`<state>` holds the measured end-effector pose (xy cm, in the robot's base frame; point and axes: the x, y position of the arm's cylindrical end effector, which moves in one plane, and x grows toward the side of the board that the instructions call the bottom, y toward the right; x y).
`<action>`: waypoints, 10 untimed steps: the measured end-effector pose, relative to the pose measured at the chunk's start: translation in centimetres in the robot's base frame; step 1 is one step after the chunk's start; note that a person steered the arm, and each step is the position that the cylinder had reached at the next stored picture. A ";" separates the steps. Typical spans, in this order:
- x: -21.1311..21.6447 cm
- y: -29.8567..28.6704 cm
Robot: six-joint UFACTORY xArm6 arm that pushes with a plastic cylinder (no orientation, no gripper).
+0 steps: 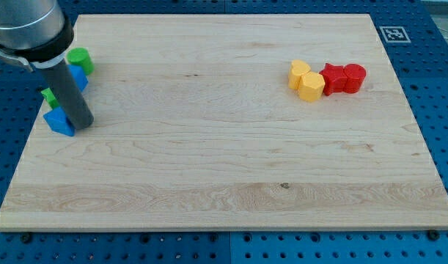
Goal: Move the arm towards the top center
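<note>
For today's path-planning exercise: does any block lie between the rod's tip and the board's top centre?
Nothing visible does. My tip sits at the view's left edge among the blue and green blocks; the yellow and red blocks lie further right.

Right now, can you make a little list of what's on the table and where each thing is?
board: wooden board on a blue pegboard
my tip: at the view's left edge, touching or just beside the lower blue block
blue blocks: one by my tip, one partly hidden behind the rod
green blocks: one at the view's upper left, one peeking out left of the rod
yellow blocks: two side by side, view's upper right
red blocks: two right of the yellow ones, touching them
top center: no blocks there
</note>
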<state>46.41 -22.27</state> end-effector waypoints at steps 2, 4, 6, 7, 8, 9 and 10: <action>0.0 0.2; 0.0 2.9; 0.0 8.3; 0.0 10.8; -0.3 10.8; -2.6 11.1; -4.4 11.3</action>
<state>42.03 -10.95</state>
